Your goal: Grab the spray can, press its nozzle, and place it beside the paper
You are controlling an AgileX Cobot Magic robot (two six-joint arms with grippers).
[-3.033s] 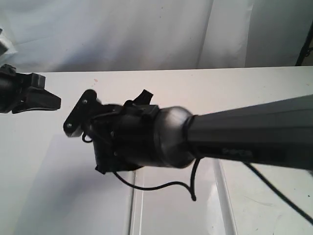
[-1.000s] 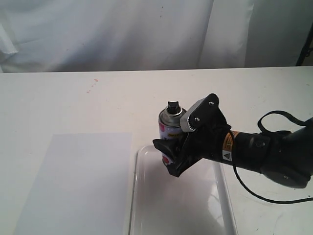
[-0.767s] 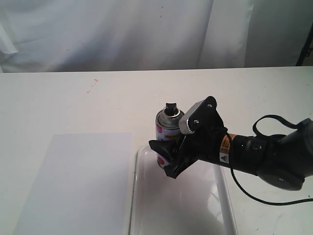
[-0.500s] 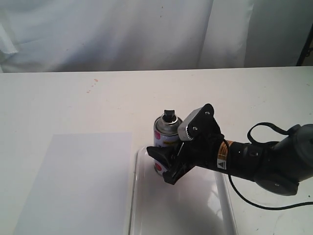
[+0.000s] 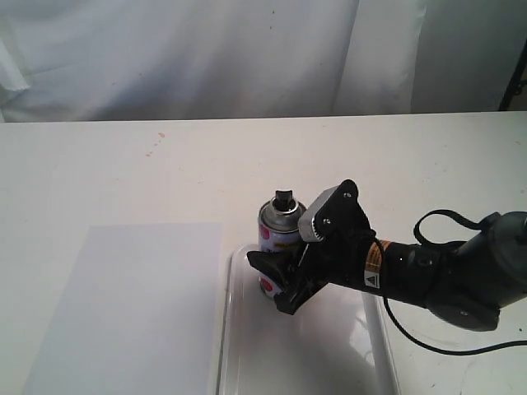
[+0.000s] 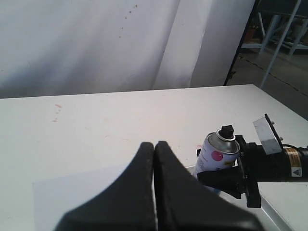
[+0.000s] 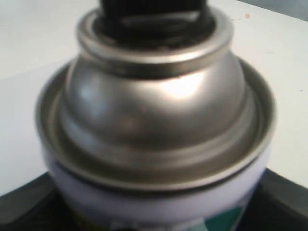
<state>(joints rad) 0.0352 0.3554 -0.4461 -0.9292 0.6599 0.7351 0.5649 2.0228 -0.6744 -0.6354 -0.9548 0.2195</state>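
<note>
My right gripper (image 5: 277, 271) is shut on the spray can (image 5: 275, 229) and holds it upright by its lower body. The can is white with pink dots and a silver dome. Its black nozzle (image 5: 285, 197) on top is untouched. It hangs low over the far left corner of the tray, just right of the paper (image 5: 132, 304). The right wrist view is filled by the spray can's dome (image 7: 159, 110) and the nozzle (image 7: 154, 9). In the left wrist view my left gripper (image 6: 154, 145) is shut and empty, well clear of the spray can (image 6: 216, 156).
A glossy white tray (image 5: 225, 329) with a raised rim lies right of the paper, under the can and my right arm. A white curtain hangs behind the white table (image 5: 165, 164). A black cable (image 5: 445, 218) loops at the right arm.
My right gripper has carried the can lower, toward the tray's far left corner. The arm that filled the exterior view earlier has pulled back, and the left gripper has left that view.
</note>
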